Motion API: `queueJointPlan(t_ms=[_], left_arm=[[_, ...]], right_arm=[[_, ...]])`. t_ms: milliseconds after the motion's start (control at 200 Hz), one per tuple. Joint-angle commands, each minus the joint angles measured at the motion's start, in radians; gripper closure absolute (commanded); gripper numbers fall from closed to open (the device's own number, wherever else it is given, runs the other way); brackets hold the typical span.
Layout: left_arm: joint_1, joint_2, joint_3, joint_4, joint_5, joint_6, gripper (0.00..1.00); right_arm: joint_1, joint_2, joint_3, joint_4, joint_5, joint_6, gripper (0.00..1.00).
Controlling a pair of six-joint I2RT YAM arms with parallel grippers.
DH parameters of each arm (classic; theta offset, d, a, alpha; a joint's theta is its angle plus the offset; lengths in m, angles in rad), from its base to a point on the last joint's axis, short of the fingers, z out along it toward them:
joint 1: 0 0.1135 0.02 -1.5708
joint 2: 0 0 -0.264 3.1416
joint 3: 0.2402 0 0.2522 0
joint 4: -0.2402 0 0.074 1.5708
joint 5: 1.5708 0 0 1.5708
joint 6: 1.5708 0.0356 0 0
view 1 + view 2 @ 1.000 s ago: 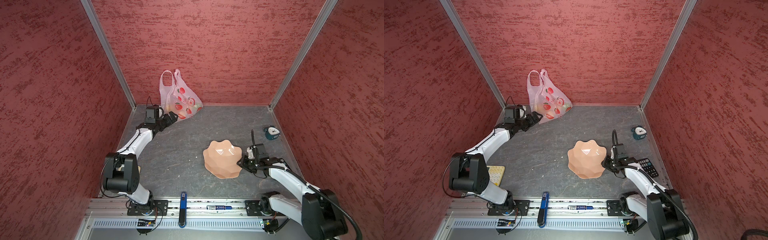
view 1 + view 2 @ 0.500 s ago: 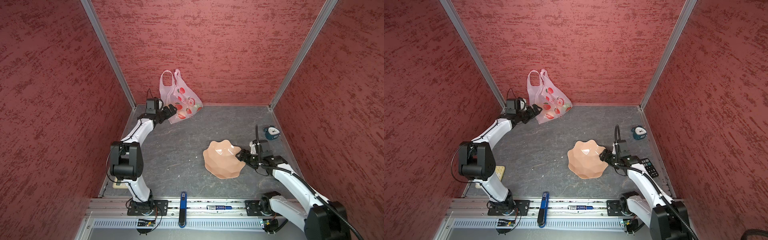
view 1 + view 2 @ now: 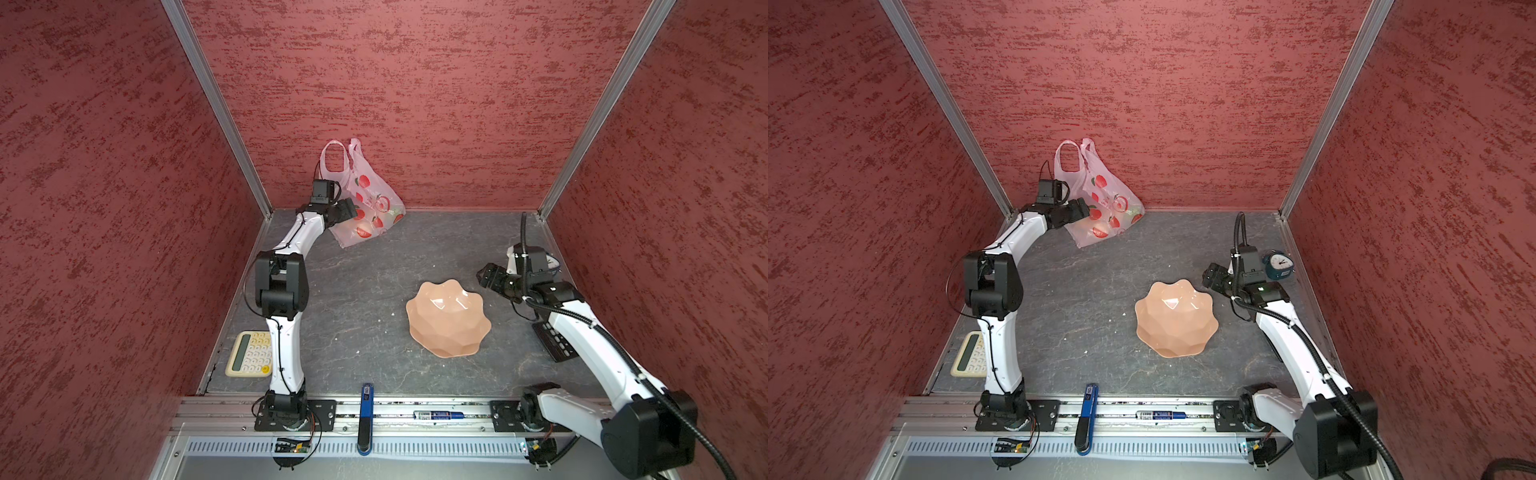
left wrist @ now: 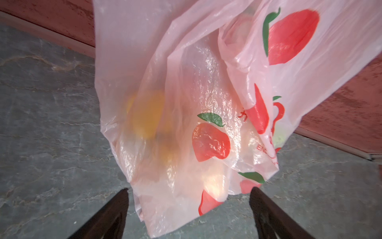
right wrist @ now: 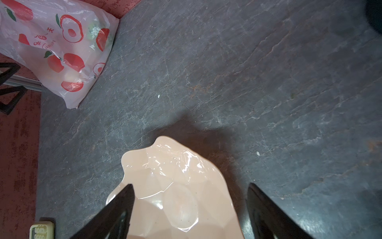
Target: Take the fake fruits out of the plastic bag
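Note:
The plastic bag (image 3: 368,199) (image 3: 1113,203), pale pink with red fruit prints, leans in the back left corner, handles up. Through its film in the left wrist view (image 4: 186,87) the fake fruits show as blurred lumps, the clearest a yellow one (image 4: 146,115). A green one (image 5: 92,32) shows through the bag (image 5: 57,47) in the right wrist view. My left gripper (image 3: 352,210) (image 3: 1086,210) (image 4: 189,191) is open against the bag's left side, with the bag's lower corner hanging between its fingers. My right gripper (image 3: 484,276) (image 3: 1209,276) (image 5: 190,186) is open and empty beside the peach dish's far right rim.
The peach scalloped dish (image 3: 449,320) (image 3: 1177,318) (image 5: 175,165) stands right of the floor's middle. A cream calculator (image 3: 249,353) lies front left. A blue alarm clock (image 3: 1279,264) and a black calculator (image 3: 555,345) are along the right wall. Red walls close in three sides.
The left gripper has moved across and slightly down at the bag's side. The right gripper has opened wide and drawn back from the dish's rim toward the back.

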Motion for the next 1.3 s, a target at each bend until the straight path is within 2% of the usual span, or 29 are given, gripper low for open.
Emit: queueJointPlan(t_ms=[0,190,431,486,641,751,807,952,1292], left_arm=[[-0.006,0.058,0.079,-0.051,-0.092,0.059,0.12],[0.000,0.166,0.195,-0.055,-0.085,0.035,0.21],[0.005,0.244,0.262,-0.038,-0.070,-0.003,0.42],[0.008,0.251,0.267,-0.035,-0.062,-0.012,0.50],[0.012,0.253,0.264,-0.026,-0.043,-0.028,0.82],[0.012,0.230,0.237,-0.014,-0.035,-0.028,0.95],[0.012,0.207,0.200,0.005,-0.026,-0.034,1.00],[0.013,0.098,0.039,0.074,0.007,-0.064,1.00],[-0.019,-0.266,-0.573,0.242,0.046,-0.158,1.00]], right_arm=[[-0.019,0.038,0.039,0.049,-0.005,-0.026,0.14],[-0.032,0.099,0.054,0.086,-0.034,-0.036,0.14],[-0.042,0.128,0.045,0.116,-0.048,-0.037,0.15],[-0.043,0.133,0.045,0.121,-0.050,-0.037,0.15],[-0.045,0.153,0.045,0.139,-0.057,-0.037,0.16],[-0.045,0.164,0.040,0.154,-0.060,-0.035,0.16],[-0.046,0.168,0.038,0.161,-0.060,-0.036,0.17],[-0.046,0.182,0.033,0.184,-0.066,-0.043,0.17],[-0.046,0.248,0.057,0.253,-0.123,-0.070,0.19]])
